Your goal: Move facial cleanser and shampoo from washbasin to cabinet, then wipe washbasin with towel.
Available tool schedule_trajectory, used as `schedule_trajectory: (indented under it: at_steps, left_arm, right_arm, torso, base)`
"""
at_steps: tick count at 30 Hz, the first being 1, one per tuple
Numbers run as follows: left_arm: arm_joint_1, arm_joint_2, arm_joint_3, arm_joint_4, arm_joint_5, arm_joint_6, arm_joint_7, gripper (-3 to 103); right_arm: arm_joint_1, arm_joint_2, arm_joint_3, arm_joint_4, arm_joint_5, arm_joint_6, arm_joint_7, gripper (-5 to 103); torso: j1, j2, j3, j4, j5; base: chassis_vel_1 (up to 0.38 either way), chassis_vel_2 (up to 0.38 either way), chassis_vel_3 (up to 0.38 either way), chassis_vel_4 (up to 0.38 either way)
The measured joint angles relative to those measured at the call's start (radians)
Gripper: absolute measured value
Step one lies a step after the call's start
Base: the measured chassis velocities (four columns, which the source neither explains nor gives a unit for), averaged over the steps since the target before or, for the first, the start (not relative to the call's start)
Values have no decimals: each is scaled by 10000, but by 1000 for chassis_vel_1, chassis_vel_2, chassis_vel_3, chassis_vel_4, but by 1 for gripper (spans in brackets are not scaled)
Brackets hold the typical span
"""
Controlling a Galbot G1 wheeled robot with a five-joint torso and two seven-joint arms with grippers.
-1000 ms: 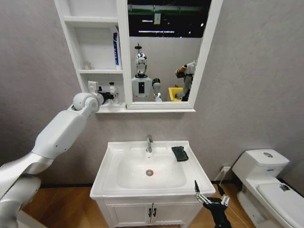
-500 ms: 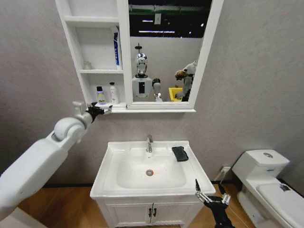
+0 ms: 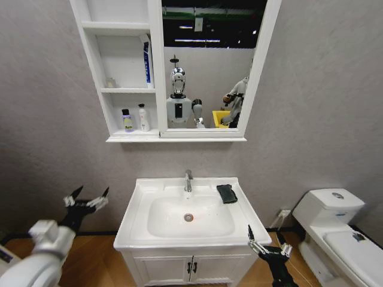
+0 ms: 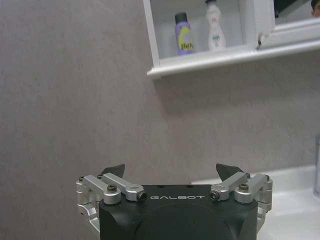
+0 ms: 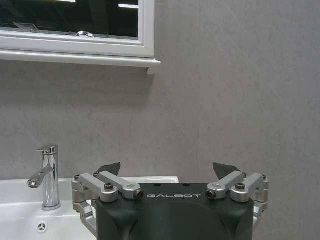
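The left gripper [image 3: 87, 199] is hanging low beside the washbasin [image 3: 139, 224], at about nine o'clock from the bowl, its fingers spread wide and holding nothing. Two bottles, a purple one [image 3: 127, 120] and a white one [image 3: 143, 118], are standing side by side in the lowest compartment of the cabinet [image 3: 96, 60], up at about one o'clock from that gripper and well apart from it. The towel [image 3: 226, 193] is lying on the basin's rim just right of the tap [image 3: 188, 179]. The right gripper [image 3: 267, 242] is waiting near the basin's front right corner, fingers also spread, with the towel at about eleven o'clock from it, apart
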Motion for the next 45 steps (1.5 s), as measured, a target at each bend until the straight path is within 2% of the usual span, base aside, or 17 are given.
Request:
schedule_trajectory:
  at_steps: [1,3,4,6,8,13,25,28,29,31,32,35,36,38,39,42,45]
  left_arm:
    - [0,0,0,0,0,0,0,100]
    - [671,-731,134,35,681,-722,355,100]
    - [671,-731,134,35,681,-722,355,100]
    - [761,-1194,563,158,1225,-1045,416,100]
    - [700,-1554,922,213,1655,-1180,419,100]
    - [246,-2000,1410,244,2085,-1145,416,100]
    - [-74,-2074,1517,151,2382,-961,343,100]
    - [-77,-2055,1525,151,2382,-941,331,100]
    - [-77,-2055,1525,151,2382,-941,331,100]
    - [-77,-2048,1528,151,2376,-935,324,100]
    - [-77,-2048,1528,151,2376,-935,324,100]
    - [-76,-2036,1531,152,2360,-928,318,100]
    - [-76,-2036,1531,152,2360,-928,318,100]
    - [-75,-2031,1533,152,2352,-925,315,100]
    - [-75,-2031,1533,152,2352,-925,315,100]
    - [-72,-2026,1535,157,2341,-921,311,100]
    - [-70,-2024,1537,158,2336,-918,310,100]
  right_arm:
    - [0,0,0,0,0,0,0,100]
    - [-84,9,21,-38,-12,128,-4,100]
    - [-84,9,21,-38,-12,128,-4,100]
    - [-124,17,23,-56,-28,173,-16,100]
    - [-68,5,14,-90,-33,169,-31,100]
    - [47,-108,-6,-122,9,85,-59,100]
    - [414,-258,-28,-160,204,-273,-87,100]
    - [878,-417,-32,-59,598,-1028,9,100]
    - [878,-417,-32,-59,598,-1028,9,100]
    - [1538,-578,-14,76,1066,-1774,123,100]
    - [1538,-578,-14,76,1066,-1774,123,100]
    - [3054,-1064,69,-17,2109,-3447,426,100]
    - [3054,-1064,69,-17,2109,-3447,426,100]
    - [3957,-1475,35,-444,2828,-4318,667,100]
    - [3957,-1475,35,-444,2828,-4318,667,100]
    - [5692,-2685,-309,-1942,3630,-5245,788,100]
    - [6674,-3270,-625,-2978,3738,-5385,515,100]
  torso:
    - [0,0,0,0,0]
    - [0,0,0,2,-1]
    - [0,0,0,2,-1]
    - [1,-1,1,-7,-5]
    - [3,-3,2,-3,-4]
    - [4,-4,2,-3,-4]
    - [5,-4,2,-1,-6]
    - [4,-4,2,-3,-5]
    - [4,-4,2,-3,-5]
    - [4,-3,3,-1,-6]
    - [4,-3,3,-1,-6]
    - [4,-3,3,-1,-6]
    - [4,-3,3,-1,-6]
    - [5,-4,4,2,-4]
    - [5,-4,4,2,-4]
    - [5,-5,5,3,-3]
    - [6,-5,5,-1,-6]
  base:
    - [0,0,0,0]
    - [0,0,0,0]
    - [0,0,0,0]
    - [0,0,0,0]
    - [0,0,0,0]
    - [0,0,0,0]
    - [0,0,0,0]
    - [0,0,0,0]
    - [0,0,0,0]
    - [0,0,0,0]
    - [0,0,0,0]
    - [0,0,0,0]
    - [0,0,0,0]
    - [0,0,0,0]
    - [0,0,0,0]
    - [0,0,0,0]
    - [0,0,0,0]
